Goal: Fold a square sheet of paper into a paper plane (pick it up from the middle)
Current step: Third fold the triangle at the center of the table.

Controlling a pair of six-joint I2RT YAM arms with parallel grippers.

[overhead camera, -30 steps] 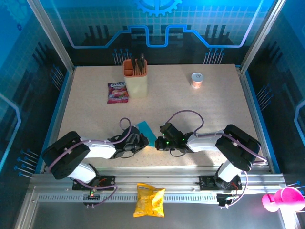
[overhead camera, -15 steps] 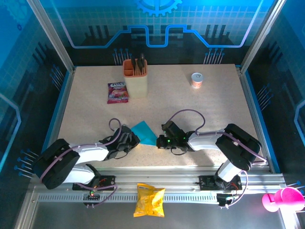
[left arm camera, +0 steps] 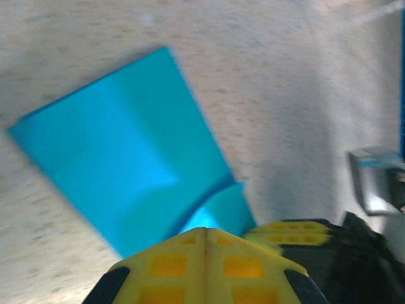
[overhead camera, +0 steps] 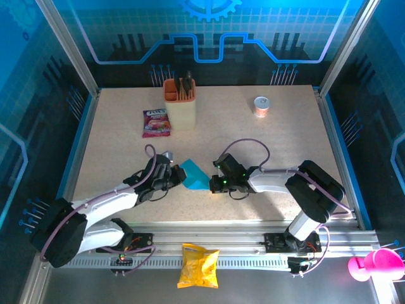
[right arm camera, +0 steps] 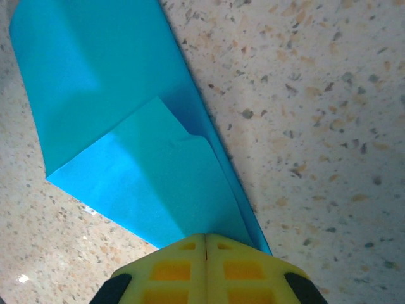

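Paper (overhead camera: 193, 176), a bright cyan-blue sheet, is lying partly folded on the table (overhead camera: 285, 139), just below the centre of the overhead view and between the two arms. One flap is lying doubled over the lower layer, and its free corner is curling upward.

The left gripper (overhead camera: 178, 177) is raised near the sheet's left edge with its jaws clenched. In the left wrist view the closed tips are only overlapping the curled flap, raised clear of the sheet.

The right gripper (overhead camera: 214, 183) is meeting the sheet's right-hand corner, jaws likewise clenched. In the right wrist view the sheet is running in beneath the tips. Whether it is being pinched or only pressed down cannot be told.

Judged from this layout, a crease is being formed or held, and several faults are possible:

- Tearing or wrinkling, if one arm is pulling sideways while the other is pinning the thin sheet.
- A crooked crease, if the flap is being flattened while its corner is curled, which would skew the finished plane.
- Layers slipping out of register, if closed tips are sliding and the sheet is skidding across the smooth table.
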